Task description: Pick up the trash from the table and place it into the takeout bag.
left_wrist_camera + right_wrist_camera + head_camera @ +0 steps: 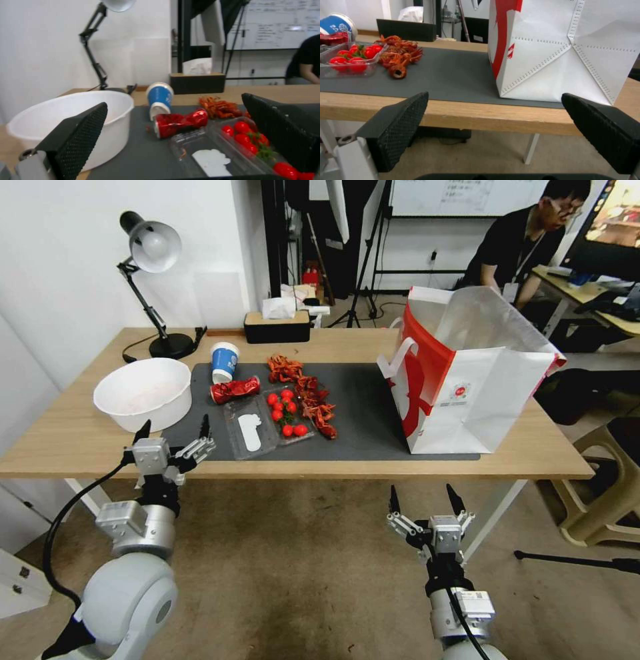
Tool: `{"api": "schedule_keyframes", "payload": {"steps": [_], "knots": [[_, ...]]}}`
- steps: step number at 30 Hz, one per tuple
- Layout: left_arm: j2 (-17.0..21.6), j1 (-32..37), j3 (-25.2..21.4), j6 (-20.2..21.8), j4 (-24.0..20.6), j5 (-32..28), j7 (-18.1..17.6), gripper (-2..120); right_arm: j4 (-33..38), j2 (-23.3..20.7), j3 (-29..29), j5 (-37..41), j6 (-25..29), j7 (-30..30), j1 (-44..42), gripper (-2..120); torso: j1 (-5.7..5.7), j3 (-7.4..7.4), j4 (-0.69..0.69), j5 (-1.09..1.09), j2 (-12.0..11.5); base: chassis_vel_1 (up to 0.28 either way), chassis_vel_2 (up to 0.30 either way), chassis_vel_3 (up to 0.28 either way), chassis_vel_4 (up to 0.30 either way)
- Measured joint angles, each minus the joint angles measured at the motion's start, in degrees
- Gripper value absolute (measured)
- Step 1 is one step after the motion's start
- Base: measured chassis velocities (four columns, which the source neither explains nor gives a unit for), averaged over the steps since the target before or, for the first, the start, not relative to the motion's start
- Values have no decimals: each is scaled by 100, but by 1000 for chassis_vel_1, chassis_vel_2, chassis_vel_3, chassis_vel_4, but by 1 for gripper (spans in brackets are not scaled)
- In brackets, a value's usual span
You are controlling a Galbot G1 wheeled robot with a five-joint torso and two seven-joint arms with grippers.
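Both grippers wide open, holding nothing, at the table's (pixel 80 440) near edge.
On mat (pixel 360 407): one cup (pixel 224 361), one can (pixel 235 389), one tray (pixel 268 421); one bowl (pixel 143 393) beside left gripper (pixel 175 432); bag (pixel 467 373) beyond right gripper (pixel 425 499).

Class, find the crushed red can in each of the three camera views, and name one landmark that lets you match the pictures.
Head view: the can lies on the grey mat, just in front of the blue paper cup.
Left wrist view: the can is central, between the open left gripper fingers.
Right wrist view: a red sliver of the can shows at the edge, under the cup.
Shared landmark: the blue paper cup.
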Motion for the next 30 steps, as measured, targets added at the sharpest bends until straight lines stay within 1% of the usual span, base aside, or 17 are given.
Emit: {"api": "schedule_keyframes", "payload": {"steps": [1, 4, 5, 8, 9, 12, 13, 15, 16, 17, 19, 20, 21, 24, 26, 28, 30], "knots": [[0, 0, 0, 0, 0, 0, 0, 100, 0, 0, 0, 0, 0, 0, 0, 100, 0, 0, 0, 0, 0, 0, 0, 0, 0], [501, -414, 73, 62, 351, -339, 214, 100, -29, -77, -46, 47, -5, -5, 106, 100, 1, 0, 4, 3, 0, 0, 0, 0, 0], [501, -414, 73, 62, 351, -339, 214, 100, -29, -77, -46, 47, -5, -5, 106, 100, 1, 0, 4, 3, 0, 0, 0, 0, 0], [1033, -1201, 441, 247, 860, -774, 464, 100, -27, -69, -54, 43, -7, -6, 75, 100, 2, 1, -2, -1, -1, 0, 0, 0, 0], [1033, -1201, 441, 247, 860, -774, 464, 100, -27, -69, -54, 43, -7, -6, 75, 100, 2, 1, -2, -1, -1, 0, 0, 0, 0], [1440, -2114, 805, 420, 1262, -1131, 842, 100, 2, -39, -32, 10, -2, -6, 17, 100, 2, 0, 0, -1, 0, 0, 0, 0, 0], [1440, -2114, 805, 420, 1262, -1131, 842, 100, 2, -39, -32, 10, -2, -6, 17, 100, 2, 0, 0, -1, 0, 0, 0, 0, 0], [1747, -2788, 1165, 549, 1589, -1239, 1145, 100, 10, -18, -19, -23, 9, -6, -22, 100, 2, 1, -2, 2, 0, 0, 0, 0, 0], [1966, -3221, 1547, 584, 1882, -1240, 1360, 100, 12, -5, -17, -51, 14, -6, -49, 100, 1, 1, -1, 0, 0, 0, 0, 0, 0], [1966, -3221, 1547, 584, 1882, -1240, 1360, 100, 12, -5, -17, -51, 14, -6, -49, 100, 1, 1, -1, 0, 0, 0, 0, 0, 0], [2163, -3614, 1961, 605, 2178, -1234, 1616, 100, 12, 9, -14, -71, 16, -6, -67, 100, 2, 1, 0, -1, 0, 0, 0, 0, 0], [2315, -3960, 2379, 632, 2416, -1219, 1793, 100, 13, 20, -13, -87, 18, -6, -74, 100, 2, 0, 0, 1, 0, 0, 0, 0, 0], [2315, -3960, 2379, 632, 2416, -1219, 1793, 100, 13, 20, -13, -87, 18, -6, -74, 100, 2, 0, 0, 1, 0, 0, 0, 0, 0], [2494, -4731, 3176, 778, 2855, -1127, 2056, 100, 20, 32, 0, -108, 20, -4, -90, 100, 2, 1, 1, 2, -1, 0, 0, 0, 0], [2494, -4907, 3309, 832, 2941, -1096, 2122, 100, 22, 31, 8, -108, 20, -4, -93, 100, 1, 0, 2, -1, 0, 0, 0, 0, 0], [2407, -5486, 3663, 1116, 3188, -1045, 2254, 100, 32, 26, 34, -109, 20, 0, -96, 100, 1, 0, 1, 0, 0, 0, 0, 0, 0], [2351, -5726, 3810, 1332, 3295, -1003, 2341, 100, 34, 25, 39, -109, 21, 3, -98, 100, 1, 0, 0, 1, 0, 0, 0, 0, 0]]}}
